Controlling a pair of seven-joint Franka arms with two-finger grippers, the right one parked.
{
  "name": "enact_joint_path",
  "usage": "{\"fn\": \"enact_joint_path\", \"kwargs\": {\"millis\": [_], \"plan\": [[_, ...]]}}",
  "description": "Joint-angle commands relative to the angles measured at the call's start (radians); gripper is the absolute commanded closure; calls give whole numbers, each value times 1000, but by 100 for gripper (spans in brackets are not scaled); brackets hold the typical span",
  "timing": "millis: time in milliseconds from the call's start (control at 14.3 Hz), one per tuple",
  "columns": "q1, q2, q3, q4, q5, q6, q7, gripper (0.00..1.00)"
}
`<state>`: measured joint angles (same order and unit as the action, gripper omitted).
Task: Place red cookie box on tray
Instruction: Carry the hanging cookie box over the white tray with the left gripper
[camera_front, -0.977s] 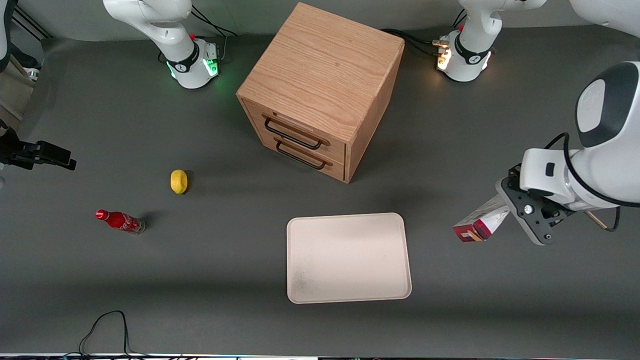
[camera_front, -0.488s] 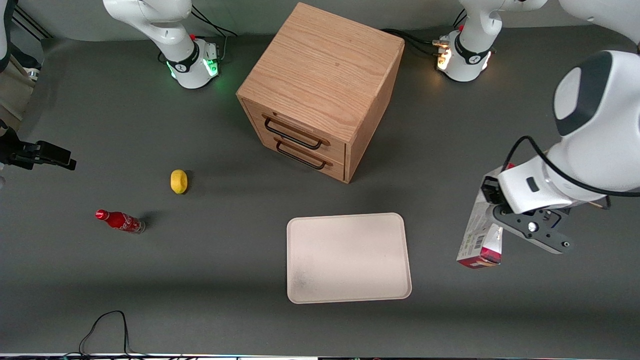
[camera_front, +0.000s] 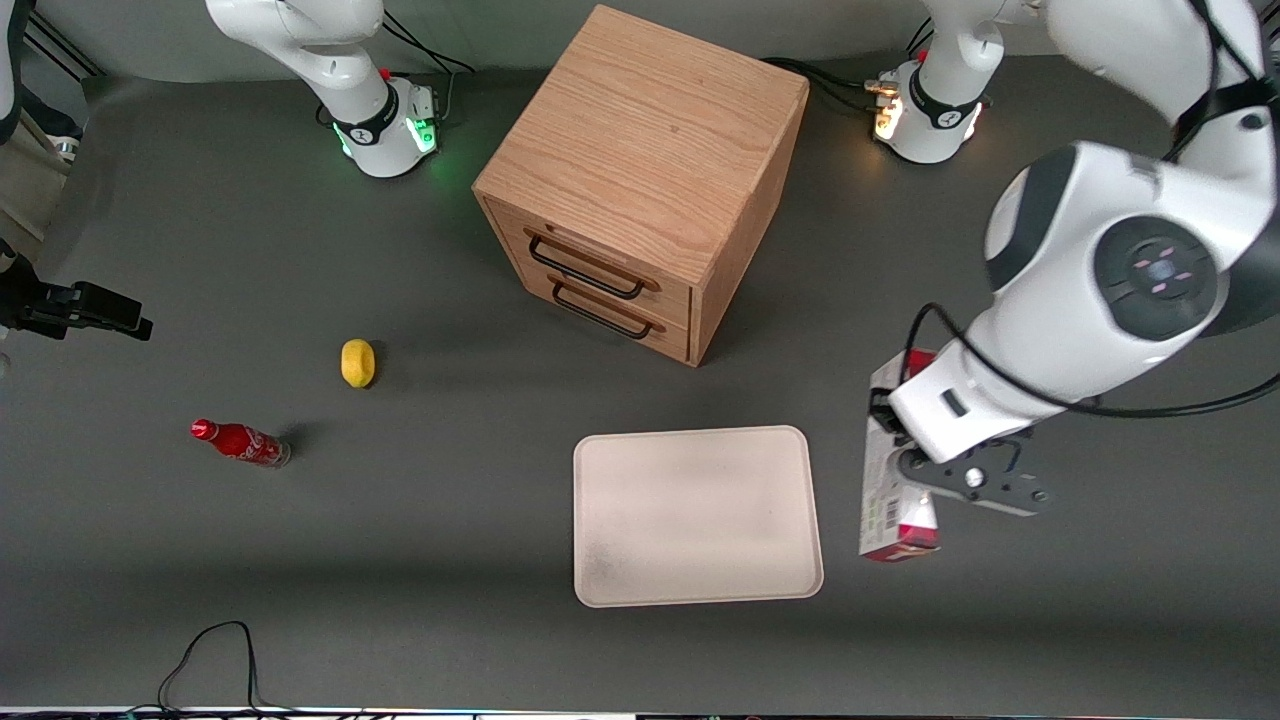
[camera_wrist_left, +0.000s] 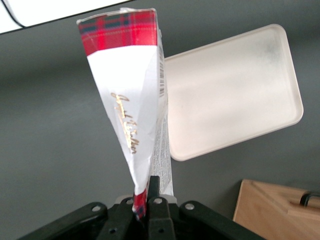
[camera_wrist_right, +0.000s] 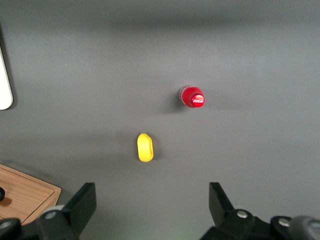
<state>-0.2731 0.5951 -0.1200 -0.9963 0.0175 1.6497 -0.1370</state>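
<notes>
The red cookie box hangs in the air beside the tray, toward the working arm's end of the table. Its pale barcoded side faces the tray and its red end points toward the front camera. My left gripper is shut on the box's other end. In the left wrist view the box stretches away from the gripper, showing a white face with gold script and a red tartan end. The fingers pinch its squeezed end. The off-white tray lies flat on the table below and beside the box, with nothing on it.
A wooden two-drawer cabinet stands farther from the front camera than the tray, and its corner shows in the left wrist view. A yellow lemon and a small red soda bottle lie toward the parked arm's end.
My left arm has carried the box toward the tray and nearer the front camera. The box has swung round, so its red end now points at that camera.
</notes>
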Motion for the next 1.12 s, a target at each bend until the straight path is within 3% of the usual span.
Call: {"fn": "enact_joint_path", "kwargs": {"millis": [0,349,419,558,1047], "plan": [[-72,110,23,82,9,39,-99,100],[-74,261,25,79,16,146,-127,100],[-74,302,25,64,16,194,-221,100],[-81,319,23,27,18,251,-300,100],[-77,379,23,-15,18,337,-303,100]]}}
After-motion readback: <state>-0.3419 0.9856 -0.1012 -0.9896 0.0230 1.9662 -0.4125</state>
